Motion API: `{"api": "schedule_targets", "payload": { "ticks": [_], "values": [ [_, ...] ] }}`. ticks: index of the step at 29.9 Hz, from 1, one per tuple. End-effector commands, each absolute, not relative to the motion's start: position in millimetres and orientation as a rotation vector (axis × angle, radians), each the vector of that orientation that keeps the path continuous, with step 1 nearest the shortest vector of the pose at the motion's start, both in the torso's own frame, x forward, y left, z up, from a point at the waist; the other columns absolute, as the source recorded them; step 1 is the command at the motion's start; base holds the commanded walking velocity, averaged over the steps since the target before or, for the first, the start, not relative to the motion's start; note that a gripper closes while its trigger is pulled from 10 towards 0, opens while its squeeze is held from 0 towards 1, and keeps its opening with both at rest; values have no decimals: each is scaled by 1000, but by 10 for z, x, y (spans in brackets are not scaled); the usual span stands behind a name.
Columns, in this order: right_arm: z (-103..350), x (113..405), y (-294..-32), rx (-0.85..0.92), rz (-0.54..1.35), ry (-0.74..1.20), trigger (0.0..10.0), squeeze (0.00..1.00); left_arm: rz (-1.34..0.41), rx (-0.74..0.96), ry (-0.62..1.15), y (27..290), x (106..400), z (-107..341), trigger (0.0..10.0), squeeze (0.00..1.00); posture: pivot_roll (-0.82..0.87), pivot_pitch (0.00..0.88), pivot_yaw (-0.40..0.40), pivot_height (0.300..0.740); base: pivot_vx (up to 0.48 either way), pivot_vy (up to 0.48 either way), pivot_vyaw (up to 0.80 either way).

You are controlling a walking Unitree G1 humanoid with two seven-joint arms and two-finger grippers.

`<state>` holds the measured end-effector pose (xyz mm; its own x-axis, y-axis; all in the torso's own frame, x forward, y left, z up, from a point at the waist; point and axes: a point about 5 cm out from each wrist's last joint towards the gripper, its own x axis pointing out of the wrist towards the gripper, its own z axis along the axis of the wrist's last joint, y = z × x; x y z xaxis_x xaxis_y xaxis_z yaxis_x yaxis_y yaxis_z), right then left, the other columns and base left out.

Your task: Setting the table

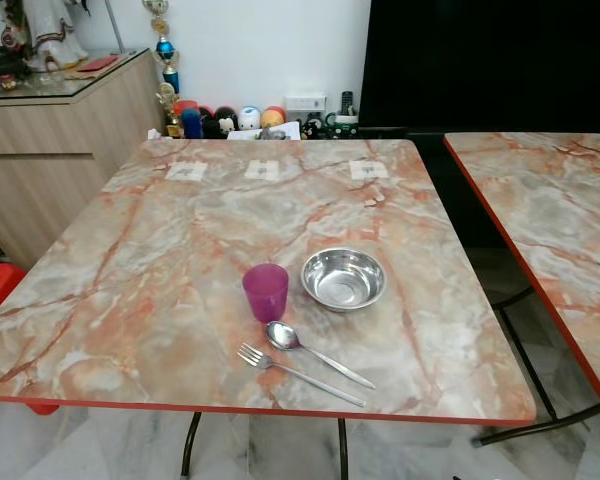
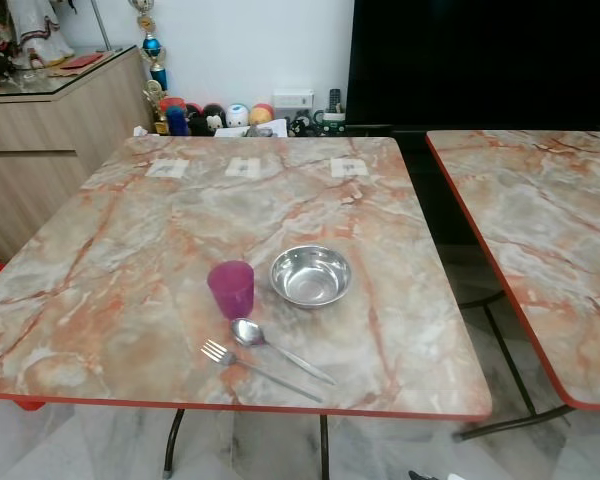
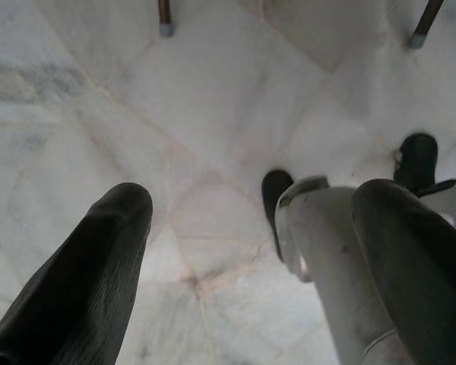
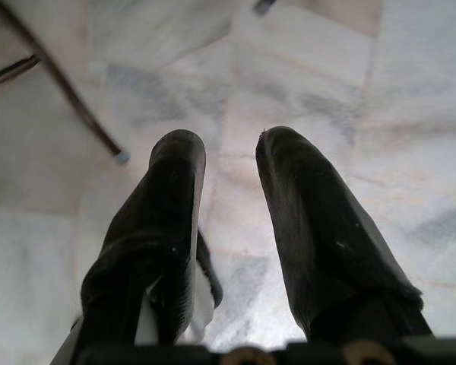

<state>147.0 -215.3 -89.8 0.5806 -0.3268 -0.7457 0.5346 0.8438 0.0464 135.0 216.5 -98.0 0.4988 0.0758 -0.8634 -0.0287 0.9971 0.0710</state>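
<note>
Eye views: marble-pattern table (image 1: 180, 230), red edge. Near its front edge stand a purple cup (image 1: 265, 291) and, just to its right, a steel bowl (image 1: 344, 279), upright. A spoon (image 1: 315, 352) and a fork (image 1: 295, 372) lie side by side in front of the cup. Second table (image 1: 550, 220) to the right; wooden cabinet (image 1: 50, 140) at far left.

Left wrist view: left gripper (image 3: 251, 220) hangs over pale floor tiles (image 3: 213, 99), fingers spread wide, holding nothing.

Right wrist view: right gripper (image 4: 229, 163) over the floor beside a table leg (image 4: 61, 84), fingers slightly apart, empty.
</note>
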Motion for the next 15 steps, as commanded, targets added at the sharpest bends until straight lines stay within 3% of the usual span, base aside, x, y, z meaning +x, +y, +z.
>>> {"api": "schedule_targets", "payload": {
  "ticks": [1, 6, 9, 15],
  "values": [
    [-883, 1472, -2160, 288, -554, 775, 10000, 0, 60, 67, 1057, 2228, 1309, -981, 10000, 0, -50, 0, 13, 740, 0, 0, 0],
    [-863, 1466, -2182, 257, -602, 747, 10000, 0, 59, 69, 1058, 2241, 1308, -978, 10000, 0, -58, 0, 10, 740, 0, 0, 0],
    [-453, 1461, -2619, 150, -707, 417, 10000, 0, 57, 67, 1057, 2211, 1321, -981, 10000, 0, -63, 1, 5, 740, 0, 0, 0],
    [-238, 1404, -2659, 87, -752, 289, 10000, 0, 42, 63, 1057, 2064, 1353, -1001, 10000, 0, -63, 1, 4, 740, 0, 0, 0]
  ]
}}
